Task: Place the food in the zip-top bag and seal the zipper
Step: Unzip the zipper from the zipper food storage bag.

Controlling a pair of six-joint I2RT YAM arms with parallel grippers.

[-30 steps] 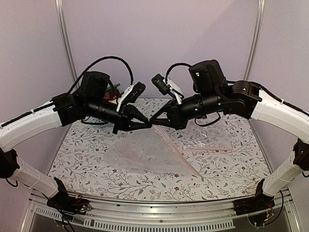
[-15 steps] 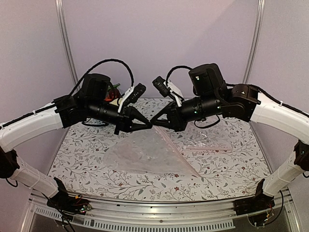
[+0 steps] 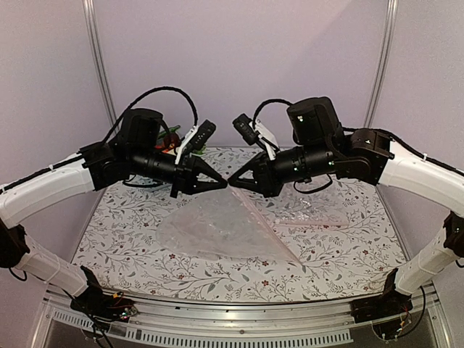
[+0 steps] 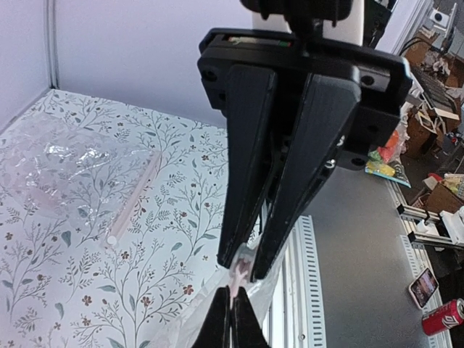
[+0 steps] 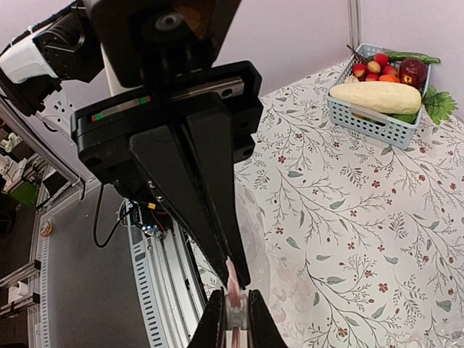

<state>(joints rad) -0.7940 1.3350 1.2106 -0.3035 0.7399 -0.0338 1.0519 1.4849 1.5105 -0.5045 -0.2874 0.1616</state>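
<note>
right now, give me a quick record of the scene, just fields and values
left gripper: shut on pinkish zipper strip
right gripper: shut on same strip, tips facing the left's
clear crinkly plastic zip-top bag: one corner lifted, rest on floral table, looks empty
second clear bag: flat on table, right side
blue plastic basket: far left corner, holds long cream-white vegetable

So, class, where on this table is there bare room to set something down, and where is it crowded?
Free: the near-left table corner, left of the bag; the near-right strip before the second bag. Crowded: the middle, where left tool and right tool pinch the bag; the far-left basket corner.
</note>
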